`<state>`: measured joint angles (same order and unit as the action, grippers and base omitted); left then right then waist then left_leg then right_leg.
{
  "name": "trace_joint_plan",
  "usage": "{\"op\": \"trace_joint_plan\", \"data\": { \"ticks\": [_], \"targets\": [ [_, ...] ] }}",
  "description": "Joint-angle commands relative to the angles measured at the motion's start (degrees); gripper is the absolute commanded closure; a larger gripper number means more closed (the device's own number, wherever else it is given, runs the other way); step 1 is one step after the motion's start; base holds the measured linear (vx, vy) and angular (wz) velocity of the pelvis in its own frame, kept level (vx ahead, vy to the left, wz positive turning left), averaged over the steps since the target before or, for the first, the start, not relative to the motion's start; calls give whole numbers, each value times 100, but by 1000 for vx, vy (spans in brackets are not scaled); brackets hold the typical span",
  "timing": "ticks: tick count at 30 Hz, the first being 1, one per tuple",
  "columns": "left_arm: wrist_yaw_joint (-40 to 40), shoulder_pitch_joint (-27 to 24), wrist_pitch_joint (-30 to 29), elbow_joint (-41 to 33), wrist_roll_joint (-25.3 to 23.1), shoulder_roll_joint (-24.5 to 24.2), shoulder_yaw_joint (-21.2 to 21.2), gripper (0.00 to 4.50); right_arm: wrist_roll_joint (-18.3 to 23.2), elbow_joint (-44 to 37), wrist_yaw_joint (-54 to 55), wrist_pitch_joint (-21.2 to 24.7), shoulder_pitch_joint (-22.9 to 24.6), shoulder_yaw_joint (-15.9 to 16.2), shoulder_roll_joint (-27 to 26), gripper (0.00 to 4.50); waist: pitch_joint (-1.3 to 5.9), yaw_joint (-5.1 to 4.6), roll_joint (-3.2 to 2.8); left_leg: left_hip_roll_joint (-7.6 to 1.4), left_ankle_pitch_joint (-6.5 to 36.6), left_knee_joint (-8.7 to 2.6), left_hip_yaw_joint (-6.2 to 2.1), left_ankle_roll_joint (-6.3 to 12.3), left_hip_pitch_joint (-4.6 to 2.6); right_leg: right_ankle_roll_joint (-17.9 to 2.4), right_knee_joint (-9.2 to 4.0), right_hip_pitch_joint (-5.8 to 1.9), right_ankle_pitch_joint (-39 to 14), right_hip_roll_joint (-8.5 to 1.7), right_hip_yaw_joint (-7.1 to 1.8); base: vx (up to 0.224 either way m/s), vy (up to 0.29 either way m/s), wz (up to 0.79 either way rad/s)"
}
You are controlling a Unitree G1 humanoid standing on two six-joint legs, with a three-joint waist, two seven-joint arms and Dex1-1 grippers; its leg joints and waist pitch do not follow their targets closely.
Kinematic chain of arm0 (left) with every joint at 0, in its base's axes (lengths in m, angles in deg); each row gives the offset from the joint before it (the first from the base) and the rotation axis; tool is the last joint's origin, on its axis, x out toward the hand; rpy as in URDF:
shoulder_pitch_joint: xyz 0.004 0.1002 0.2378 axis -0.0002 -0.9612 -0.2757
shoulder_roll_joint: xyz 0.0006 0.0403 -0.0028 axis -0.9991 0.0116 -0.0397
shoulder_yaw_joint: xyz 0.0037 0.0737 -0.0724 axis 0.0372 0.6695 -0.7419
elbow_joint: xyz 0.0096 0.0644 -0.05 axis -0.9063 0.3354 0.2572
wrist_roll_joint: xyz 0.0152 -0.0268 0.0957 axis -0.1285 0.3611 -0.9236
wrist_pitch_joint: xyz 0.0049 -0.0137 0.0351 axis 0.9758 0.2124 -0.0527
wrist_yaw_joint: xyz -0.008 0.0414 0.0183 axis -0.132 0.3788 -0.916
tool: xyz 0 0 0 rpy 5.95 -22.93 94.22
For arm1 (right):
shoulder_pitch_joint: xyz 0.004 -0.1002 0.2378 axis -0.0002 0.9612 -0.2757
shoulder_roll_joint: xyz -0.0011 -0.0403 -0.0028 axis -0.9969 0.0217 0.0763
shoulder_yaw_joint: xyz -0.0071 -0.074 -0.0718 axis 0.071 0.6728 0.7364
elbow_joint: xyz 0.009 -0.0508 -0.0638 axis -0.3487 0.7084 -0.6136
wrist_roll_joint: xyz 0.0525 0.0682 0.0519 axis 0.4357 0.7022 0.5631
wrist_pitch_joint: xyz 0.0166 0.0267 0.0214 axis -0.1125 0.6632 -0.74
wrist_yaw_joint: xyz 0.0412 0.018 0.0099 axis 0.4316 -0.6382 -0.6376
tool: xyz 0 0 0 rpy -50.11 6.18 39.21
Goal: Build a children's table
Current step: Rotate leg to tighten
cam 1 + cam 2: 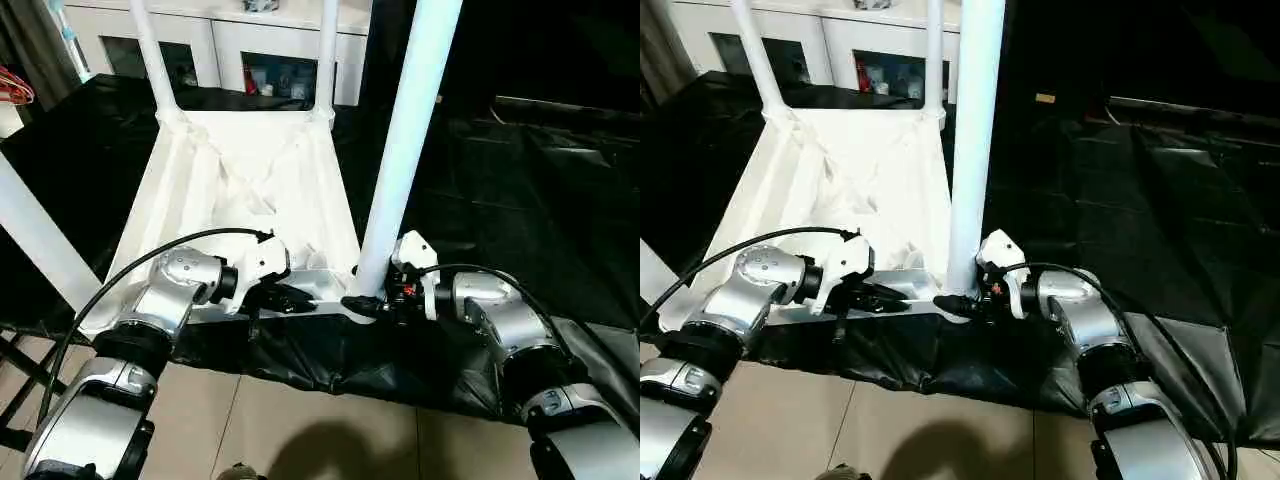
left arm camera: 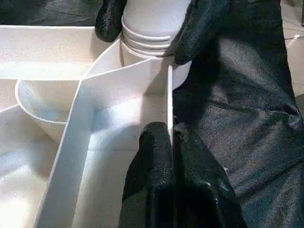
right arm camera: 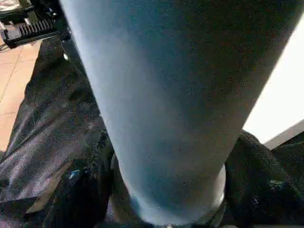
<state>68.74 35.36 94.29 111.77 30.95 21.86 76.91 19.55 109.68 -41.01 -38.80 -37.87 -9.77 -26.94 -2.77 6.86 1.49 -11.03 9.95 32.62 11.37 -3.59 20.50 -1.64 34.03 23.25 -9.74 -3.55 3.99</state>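
From the head, the children's table (image 1: 240, 180) lies upside down on black sheeting (image 1: 520, 180), legs up. The left claw (image 1: 290, 297) pinches its near rim; the right claw (image 1: 372, 302) straddles the near right leg (image 1: 400, 150) at its base.

Left wrist: fingers (image 2: 156, 161) closed on a thin rib.

Right wrist: fingers (image 3: 259, 166) flank that leg, contact unclear.

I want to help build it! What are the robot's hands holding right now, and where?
The left tool pinches the table top's near edge wall. The right tool is around the near right leg's base.
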Motion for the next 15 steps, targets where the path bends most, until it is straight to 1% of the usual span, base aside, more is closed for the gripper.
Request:
{"op": "trace_joint_plan", "data": {
  "ticks": [1,5,8,9,10,13,14,15],
  "targets": [
    [92,45,120,-165,143,61,62,450,-5,-45,-184,93,123,140,-47,174,357,13,-29,-299,1173,-336,-115,240,-64,-1247,-342,-297,-1097,-522,-289,0,0,0],
    [54,54,131,-127,96,48,70,450,-7,-54,-195,115,163,183,-58,176,358,14,-30,-296,1187,-332,-113,236,-65,-1245,-343,-298,-1102,-522,-289,0,0,0],
    [-257,77,70,-78,40,132,27,450,19,-56,27,217,238,133,-160,176,361,22,-31,-300,1150,-331,-116,244,-62,-1244,-337,-301,-1068,-520,-289,0,0,0],
    [-257,77,70,-78,40,132,27,450,19,-56,27,217,238,133,-160,176,353,29,-29,-303,1182,-336,-117,240,-69,-1237,-347,-291,-1116,-523,-287,0,0,0],
    [-483,113,61,-23,-31,187,22,450,-9,-11,236,207,248,92,-218,176,354,29,-29,-305,1192,-338,-115,224,-71,-1226,-346,-287,-1133,-519,-289,0,0,0],
    [-1240,225,-131,135,-232,434,7,450,-95,199,1078,198,260,-75,-473,177,306,8,-19,-284,1526,-367,-127,88,-107,-1065,-439,-251,-1857,-541,-294,0,0,0],
    [-1615,270,-253,178,-270,643,-11,450,-111,325,1628,258,247,-192,-680,177,287,-13,-14,-278,1716,-377,-146,18,-138,-948,-496,-233,-2309,-557,-297,0,0,0],
    [-1776,290,-315,194,-280,756,-16,450,-102,392,1922,284,228,-264,-801,177,279,-44,-3,-271,1814,-390,-164,-34,-151,-848,-528,-223,-2633,-565,-299,0,0,0]
  ]
}}
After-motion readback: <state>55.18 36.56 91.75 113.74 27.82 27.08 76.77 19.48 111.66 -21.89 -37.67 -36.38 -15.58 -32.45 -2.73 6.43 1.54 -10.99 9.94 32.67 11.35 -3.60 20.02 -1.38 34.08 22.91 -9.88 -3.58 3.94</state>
